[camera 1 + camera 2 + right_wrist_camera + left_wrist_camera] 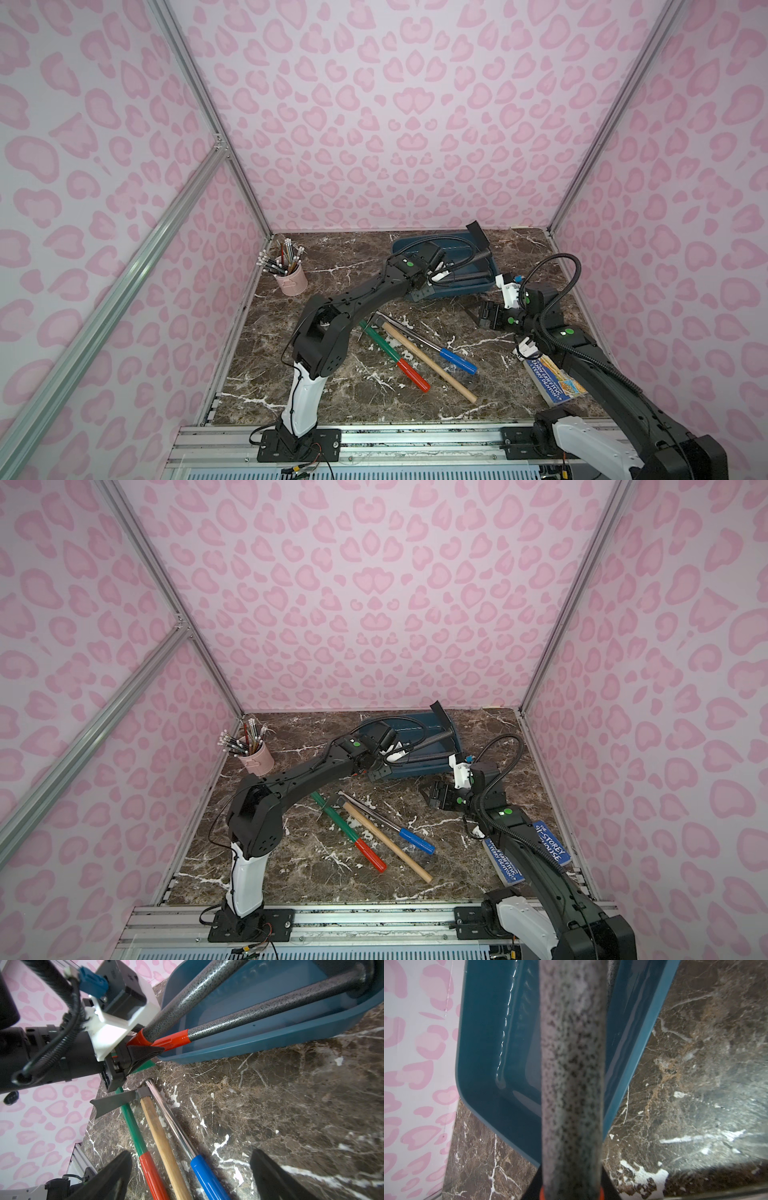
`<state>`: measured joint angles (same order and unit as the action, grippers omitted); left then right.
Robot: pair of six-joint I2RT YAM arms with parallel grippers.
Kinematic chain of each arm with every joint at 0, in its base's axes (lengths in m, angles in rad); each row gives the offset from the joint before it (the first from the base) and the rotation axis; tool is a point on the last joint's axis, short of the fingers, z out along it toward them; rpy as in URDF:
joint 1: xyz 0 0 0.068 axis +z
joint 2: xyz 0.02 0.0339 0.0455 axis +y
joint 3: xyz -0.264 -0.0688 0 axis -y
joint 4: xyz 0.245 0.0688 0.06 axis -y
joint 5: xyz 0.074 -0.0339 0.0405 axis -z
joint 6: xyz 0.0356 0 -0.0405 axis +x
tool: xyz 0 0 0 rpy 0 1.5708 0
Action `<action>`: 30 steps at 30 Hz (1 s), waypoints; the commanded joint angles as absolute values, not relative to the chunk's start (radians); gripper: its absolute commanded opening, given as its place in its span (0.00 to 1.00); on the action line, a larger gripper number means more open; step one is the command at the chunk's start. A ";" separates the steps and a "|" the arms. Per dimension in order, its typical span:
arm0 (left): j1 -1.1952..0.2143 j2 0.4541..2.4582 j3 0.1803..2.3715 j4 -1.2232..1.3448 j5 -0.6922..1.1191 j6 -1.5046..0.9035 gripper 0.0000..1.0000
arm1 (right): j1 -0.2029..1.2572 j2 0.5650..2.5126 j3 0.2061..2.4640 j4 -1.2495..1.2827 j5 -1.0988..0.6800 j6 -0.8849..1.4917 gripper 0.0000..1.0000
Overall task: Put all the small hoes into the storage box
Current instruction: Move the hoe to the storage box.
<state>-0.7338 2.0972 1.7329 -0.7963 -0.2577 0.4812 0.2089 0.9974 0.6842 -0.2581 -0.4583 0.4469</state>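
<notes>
hoe (187,999) could end up propped on the box (259,1040) rim or crossed over the like tool (270,1013) lying inside, since it slants up over the box. its shaft is speckled grey, its orange end clamped by the left gripper (149,1049) at the box corner; the right gripper (487,319) stands wide, empty.

Left wrist view: small hoe (571,1064) shaft blurred, filling the centre; its head cut off by the picture edge. Left gripper (571,1190) almost wholly hidden behind it, with much of the storage box (483,1043) floor. Right wrist view: right gripper (191,1178) fingers (112,1176) cropped. Both top views: near-right book (552,380) partly under the right arm (582,353), title incomplete
</notes>
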 commanded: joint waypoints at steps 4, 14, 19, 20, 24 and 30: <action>-0.726 2.133 1.790 -0.703 -0.242 0.494 0.04 | 0.192 0.997 0.695 -0.225 -0.445 0.426 0.94; -0.721 2.187 1.835 -0.712 -0.232 0.512 0.04 | 0.157 0.986 0.693 -0.238 -0.453 0.414 0.94; -0.717 2.212 1.860 -0.712 -0.233 0.521 0.04 | 0.149 0.986 0.687 -0.237 -0.457 0.417 0.93; -0.716 2.219 1.868 -0.716 -0.232 0.521 0.04 | 0.147 0.986 0.686 -0.235 -0.457 0.417 0.94; -0.714 2.231 1.883 -0.724 -0.232 0.524 0.04 | 0.139 0.986 0.686 -0.239 -0.462 0.415 0.94; -0.713 2.250 1.887 -0.737 -0.239 0.523 0.04 | 0.129 0.986 0.686 -0.238 -0.469 0.417 0.93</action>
<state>-0.7143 2.2433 1.8717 -0.7975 -0.2478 0.5289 0.1322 0.9894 0.6849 -0.2508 -0.4603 0.4259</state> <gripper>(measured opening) 0.290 0.936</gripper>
